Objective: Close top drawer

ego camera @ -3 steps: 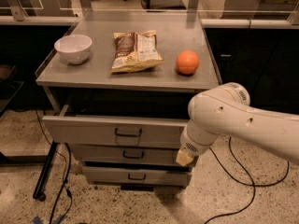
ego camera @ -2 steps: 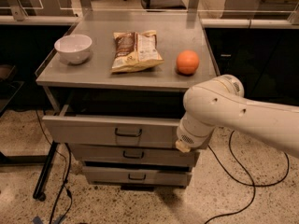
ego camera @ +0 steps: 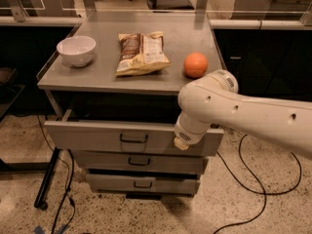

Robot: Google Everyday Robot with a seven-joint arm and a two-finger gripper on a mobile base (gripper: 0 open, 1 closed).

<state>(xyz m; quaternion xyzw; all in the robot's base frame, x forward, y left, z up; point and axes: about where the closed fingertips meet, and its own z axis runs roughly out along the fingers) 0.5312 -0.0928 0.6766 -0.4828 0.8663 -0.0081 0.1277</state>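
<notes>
The top drawer point(ego camera: 97, 136) is a wide grey metal drawer with a small dark wire handle point(ego camera: 133, 139) at its centre. It stands pulled out from the cabinet, with a dark gap showing above its front panel. My white arm point(ego camera: 234, 111) reaches in from the right, and its bulky joint covers the right end of the drawer front. My gripper point(ego camera: 181, 142) shows only as a small beige tip against the front panel, to the right of the handle.
Two shorter grey drawers point(ego camera: 139, 162) sit below, both slightly out. On the cabinet top point(ego camera: 97, 74) are a white bowl point(ego camera: 76, 50), a chip bag point(ego camera: 141, 52) and an orange point(ego camera: 195, 65). Black cables point(ego camera: 253, 179) lie on the floor at the right, and a stand leg point(ego camera: 48, 179) at the left.
My arm has moved left and upward, bringing the gripper tip higher on the top drawer's front panel. The drawer looks as far out as before.
</notes>
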